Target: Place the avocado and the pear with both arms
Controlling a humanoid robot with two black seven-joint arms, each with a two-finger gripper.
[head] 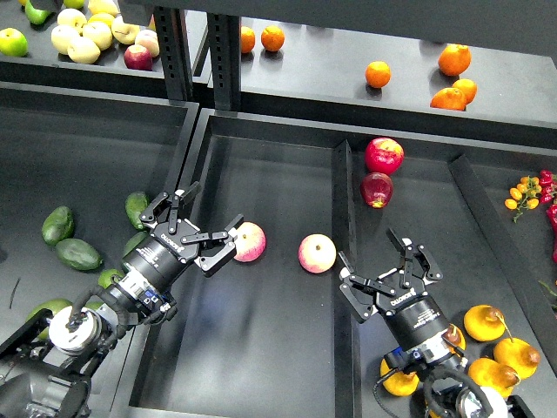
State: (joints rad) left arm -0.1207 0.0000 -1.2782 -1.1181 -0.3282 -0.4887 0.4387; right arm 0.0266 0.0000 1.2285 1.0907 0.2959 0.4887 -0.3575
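Observation:
Several dark green avocados lie in the left bin; the nearest ones (136, 207) (57, 224) are just left of my left arm. My left gripper (207, 223) is open and empty over the left edge of the middle bin, its far finger close to a pink-and-yellow apple (252, 241). Golden-yellow pears (484, 322) (515, 353) lie at the front right, and more are partly hidden under my right arm (399, 380). My right gripper (384, 261) is open and empty, up and to the left of the pears, near the divider wall (342, 218).
A second blushed apple (317, 253) lies in the middle bin. Two red apples (384, 155) (376, 189) sit at the back of the right bin. Oranges (378, 74) and pale fruits (83, 39) are on the rear shelf. Small tomatoes (523, 192) are at the far right.

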